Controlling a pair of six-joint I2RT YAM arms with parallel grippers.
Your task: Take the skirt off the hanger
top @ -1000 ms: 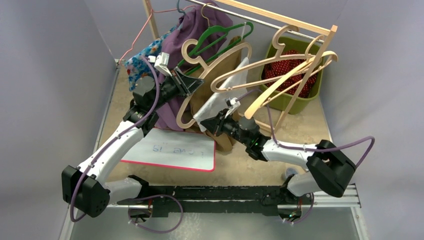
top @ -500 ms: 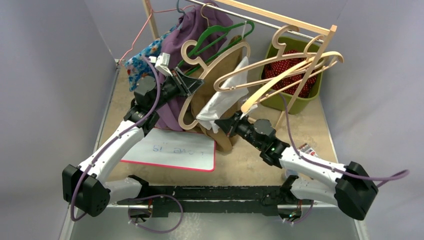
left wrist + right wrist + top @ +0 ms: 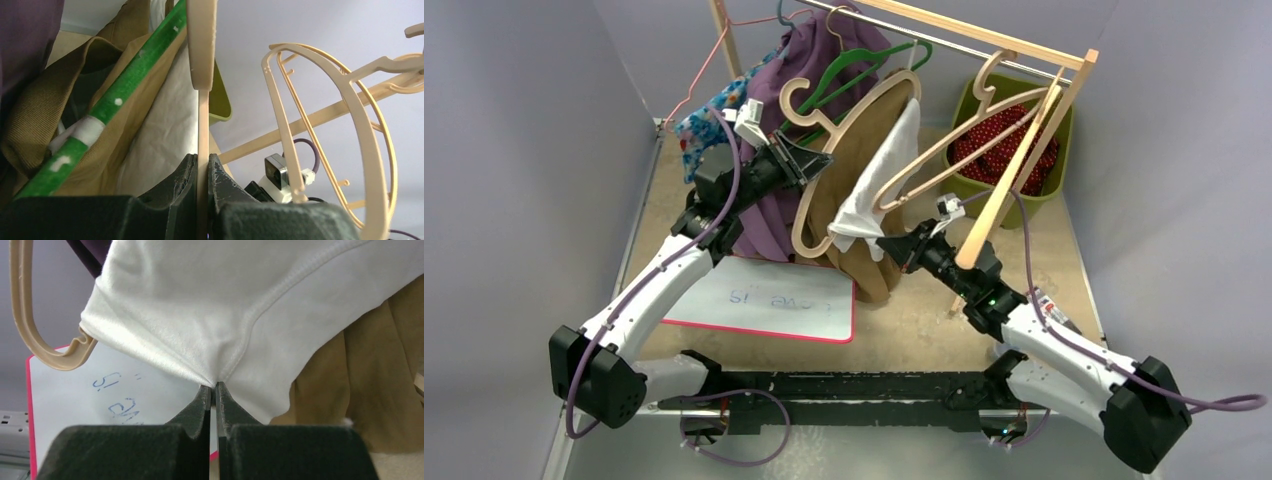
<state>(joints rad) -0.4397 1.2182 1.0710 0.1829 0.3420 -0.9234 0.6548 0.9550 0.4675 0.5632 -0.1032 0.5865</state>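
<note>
Beside green hanger (image 3: 125, 85) | left tool (image 3: 202, 160) clamps beige hanger (image 3: 202, 45) | right tool (image 3: 214, 386) pinches skirt (image 3: 225, 300)

A whiteboard (image 3: 764, 300) with a pink rim and blue handwriting lies flat on the table (image 3: 914, 320), towards its near left corner. A green bin (image 3: 1052, 190) stands in the far right corner and holds a red spotted cloth (image 3: 984, 140). A wooden rack (image 3: 984, 38) runs along the far edge, with a metal rod just beside its top rail. At the rack's left end hang a purple garment (image 3: 809, 55), a blue floral cloth (image 3: 704, 120) just left of it and a bare pink wire hanger (image 3: 699, 75). A green hanger (image 3: 864, 65) lies against the purple garment. A brown garment (image 3: 869, 270) hangs down to the whiteboard's right edge.
</note>
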